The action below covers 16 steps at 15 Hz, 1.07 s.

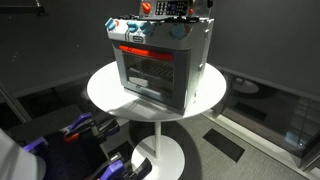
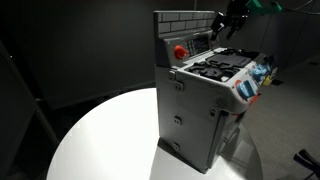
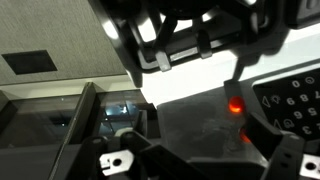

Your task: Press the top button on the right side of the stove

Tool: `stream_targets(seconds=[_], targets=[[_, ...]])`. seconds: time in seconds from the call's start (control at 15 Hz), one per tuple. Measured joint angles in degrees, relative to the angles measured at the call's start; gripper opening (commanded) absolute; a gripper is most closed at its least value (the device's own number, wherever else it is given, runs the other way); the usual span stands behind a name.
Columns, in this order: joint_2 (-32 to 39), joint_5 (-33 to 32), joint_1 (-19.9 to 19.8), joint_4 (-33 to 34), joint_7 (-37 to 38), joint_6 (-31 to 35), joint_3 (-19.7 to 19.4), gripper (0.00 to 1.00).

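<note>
The grey toy stove [image 1: 160, 65] stands on a round white table [image 1: 100, 85], its glass door and red strip facing the camera. It also shows in an exterior view [image 2: 205, 100], with black burners on top and a red button [image 2: 180, 50] on its raised back panel. My gripper [image 1: 185, 10] hovers just above the stove's top rear edge in the second exterior view [image 2: 228, 22]. In the wrist view the gripper [image 3: 200, 140] has its fingers apart and empty, close over a dark panel with a glowing red button [image 3: 235, 103] and a dark keypad [image 3: 295, 100] to the right.
The table [image 2: 100, 140] stands on a single pedestal with a round base [image 1: 160, 155]. Purple and black equipment [image 1: 90, 130] sits on the floor beside it. Dark walls and glass panels surround the scene.
</note>
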Motion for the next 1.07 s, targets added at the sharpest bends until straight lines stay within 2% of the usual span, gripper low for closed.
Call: stream_targets(seconds=[0.6,0.8,1.07], targets=[[-0.2,1.4,0.0,0.4,-0.2,-2.5,-0.5,1.0],[-2.0,3.4,-0.1,0.1,-1.4,-8.1,-1.0,1.0],[-5.2,4.4,-0.1,-0.4,-2.9,-18.8,-2.0,1.0]])
